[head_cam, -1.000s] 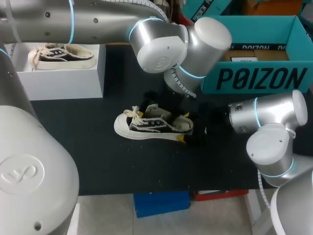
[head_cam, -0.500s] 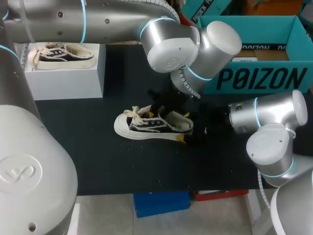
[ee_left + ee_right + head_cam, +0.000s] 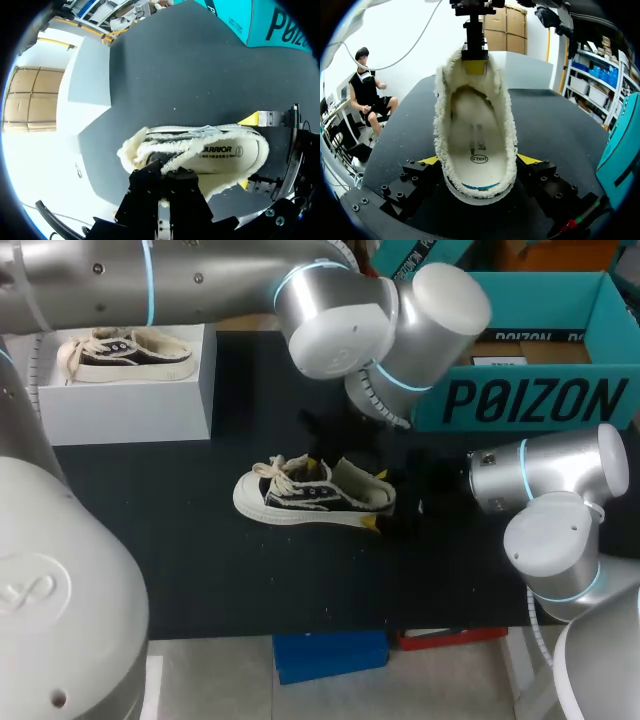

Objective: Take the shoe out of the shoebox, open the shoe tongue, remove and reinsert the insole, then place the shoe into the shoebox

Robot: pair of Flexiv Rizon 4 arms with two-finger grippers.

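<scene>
Since a second ago my left arm has stayed at the shoe's opening, closing its fingers and rising a little. The shoe (image 3: 312, 495) has not shifted, and its mouth gapes wider now.

The shoe is out of the shoebox (image 3: 530, 400) and stands upright on the table (image 3: 200, 570), toe toward my left, between the teal box and an open white shoebox (image 3: 130, 405) that holds a second shoe (image 3: 125, 350). So I count the first step as done.

My right tool (image 3: 479, 160) grips the heel, with one yellow tip pressed to each side of the sole. My left tool (image 3: 164, 187) sits at the front of the opening with its fingers almost together. A strip of fleece shows between them, so I judge it is pinching the tongue (image 3: 470, 75) and holding it back toward the laces. Opening the tongue looks under way or just finished.

The insole (image 3: 476, 165) lies flat inside on the bottom of the shoe, its printed heel end plain in both wrist views, and nothing has lifted it. As I read it, three steps are left: draw the insole out, slide it back in, and carry the shoe over into the white shoebox.
</scene>
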